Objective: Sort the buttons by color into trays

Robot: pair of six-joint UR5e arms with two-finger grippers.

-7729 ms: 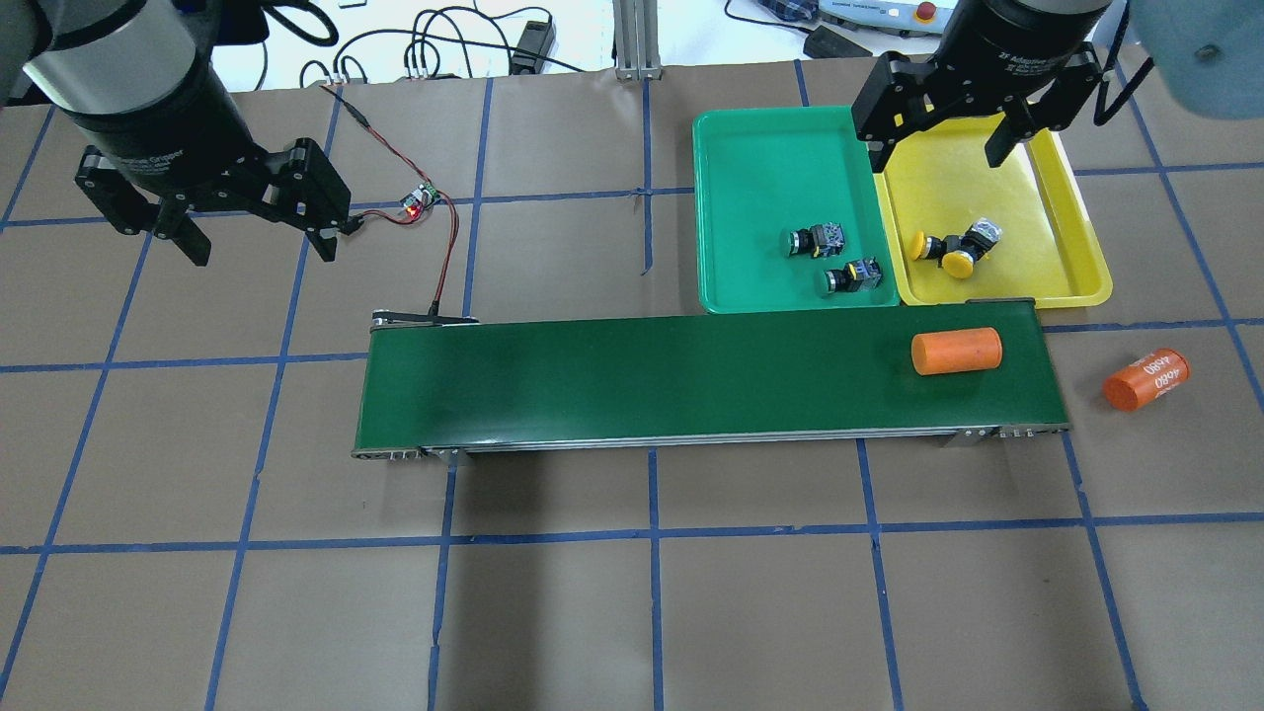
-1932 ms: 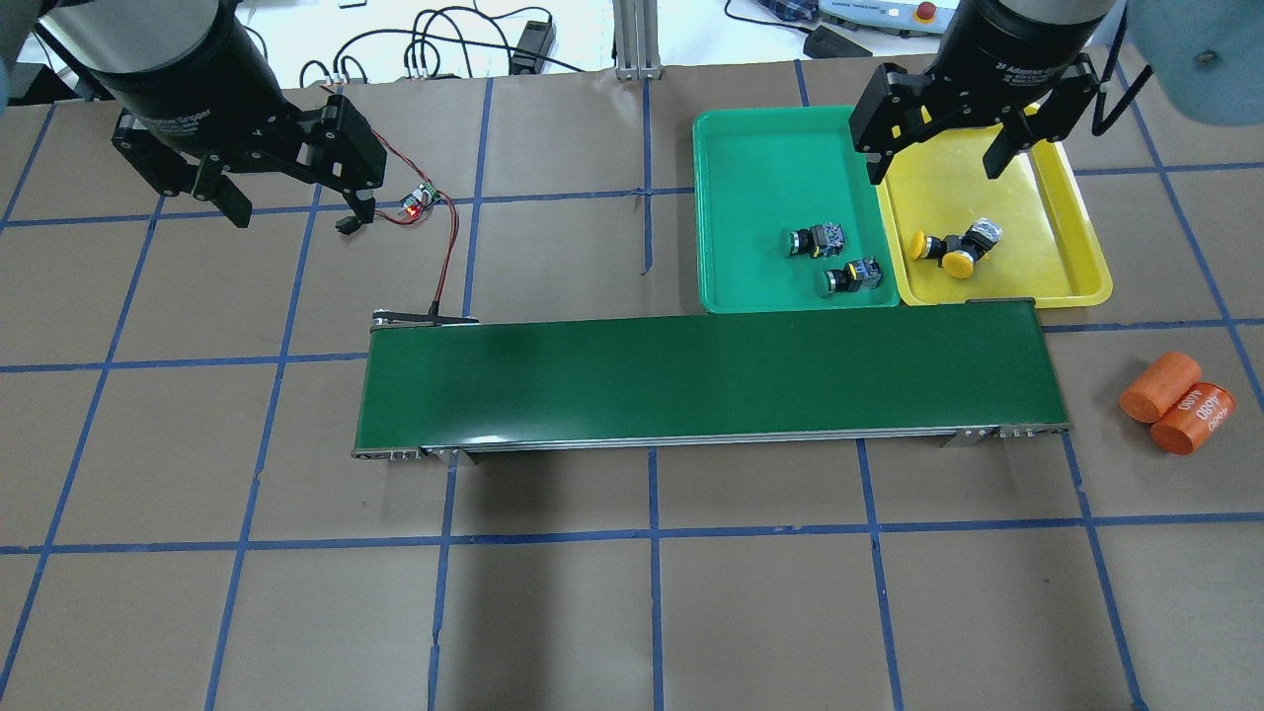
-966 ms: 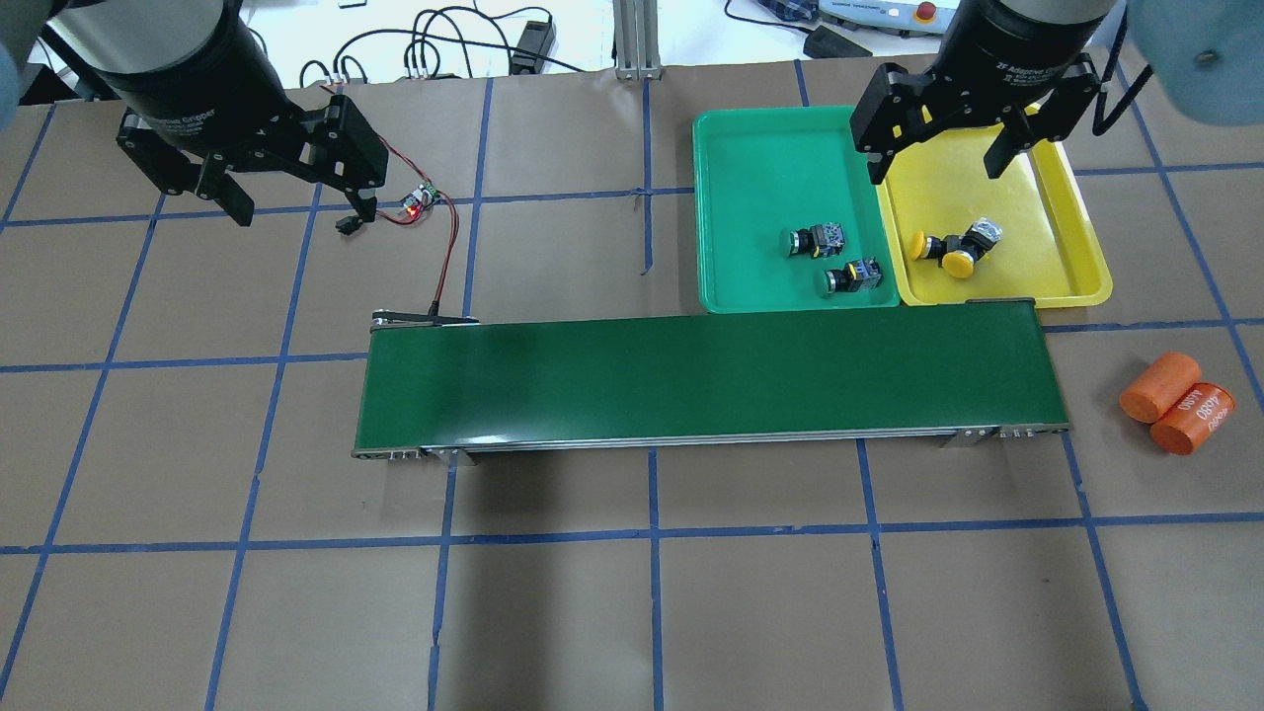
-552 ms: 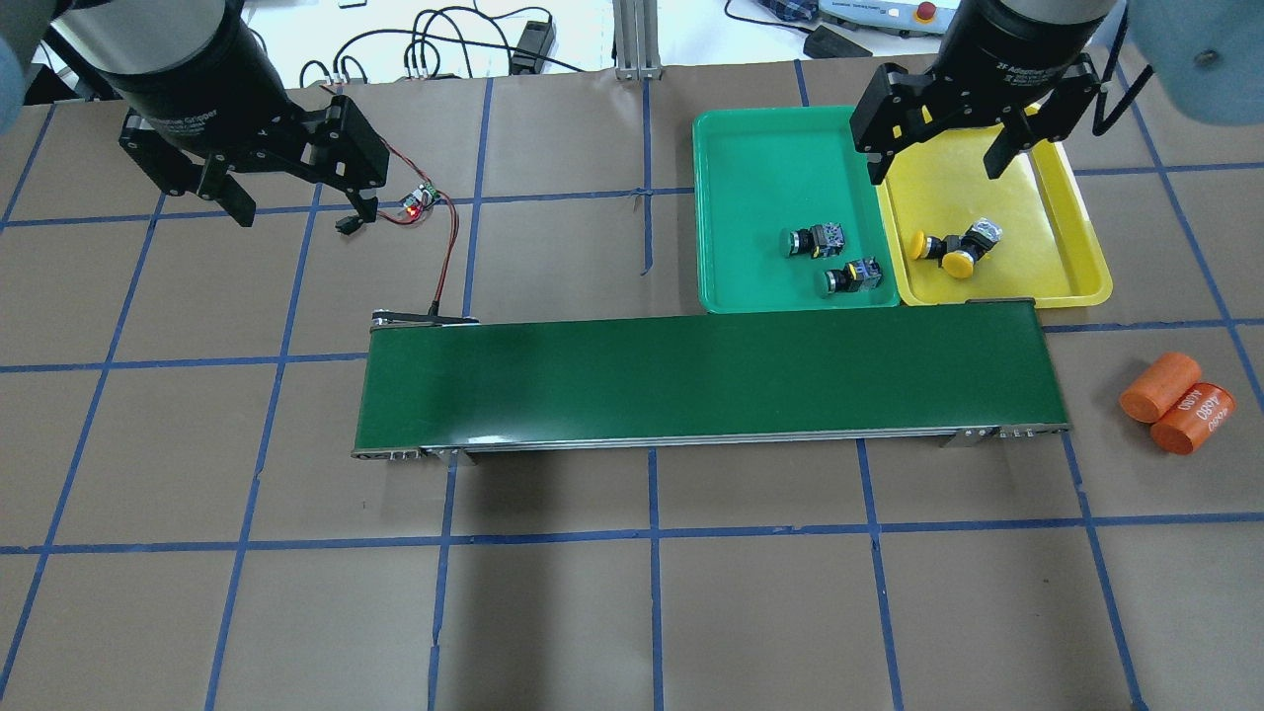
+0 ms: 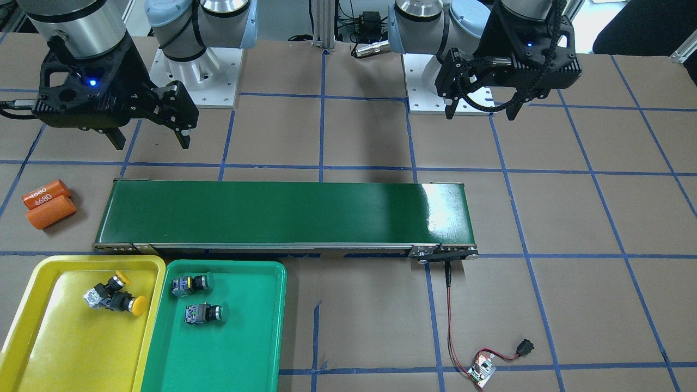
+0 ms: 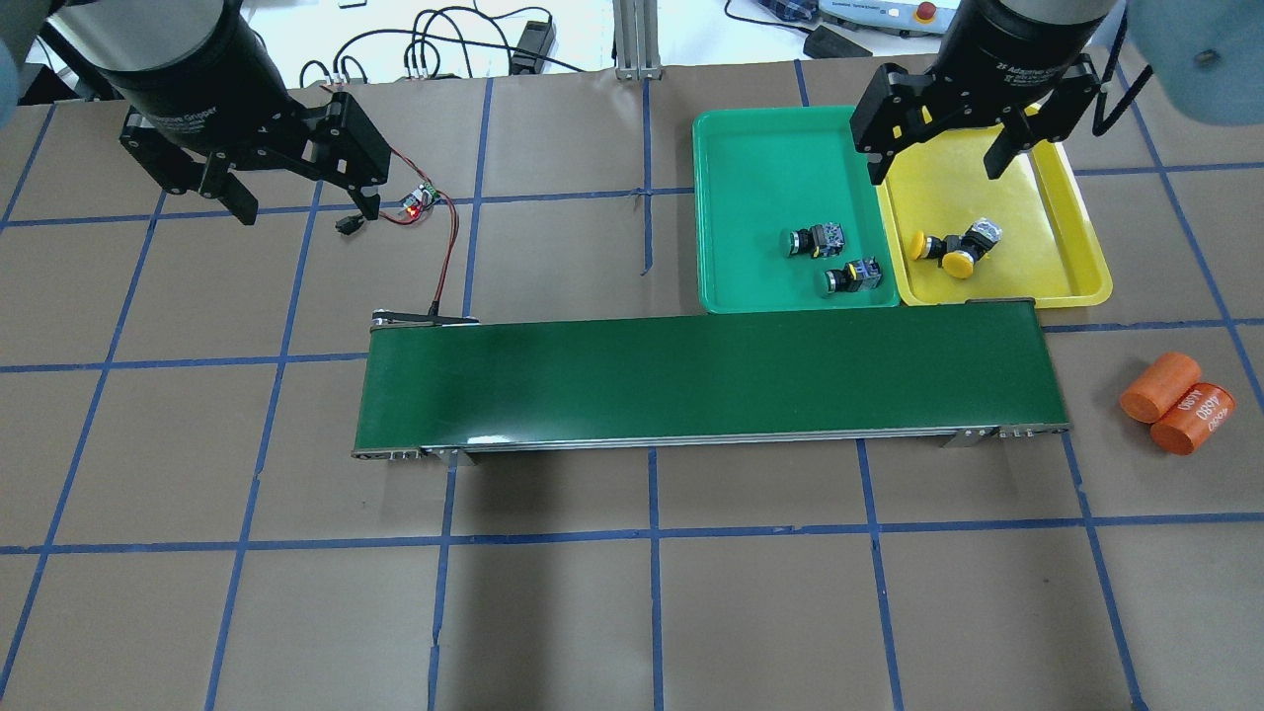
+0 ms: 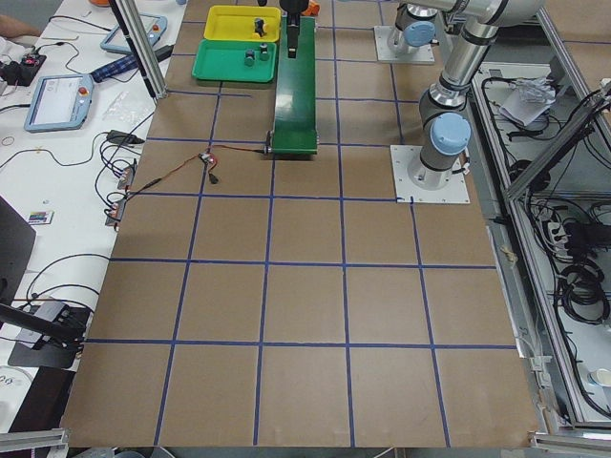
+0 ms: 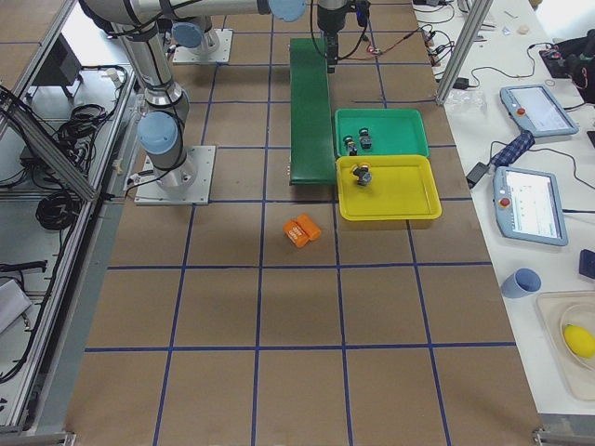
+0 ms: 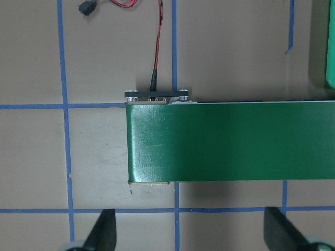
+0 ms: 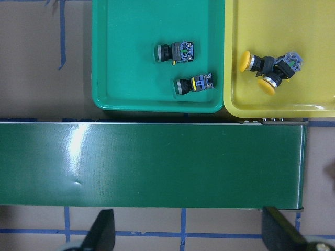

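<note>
green buttons [image 6: 812,240] in green tray [image 6: 760,148], yellow buttons [image 6: 956,263] in yellow tray [image 6: 1049,229]

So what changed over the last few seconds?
The plain orange cylinder has left the long dark green conveyor belt and now lies on the table beside the labelled orange cylinder, which shifted slightly. The left end effector moved a little forward and inward. The right end effector barely moved; both stay open and empty. The green-capped buttons in the green plastic tray and yellow-capped buttons in the yellow plastic tray stayed put.
</note>
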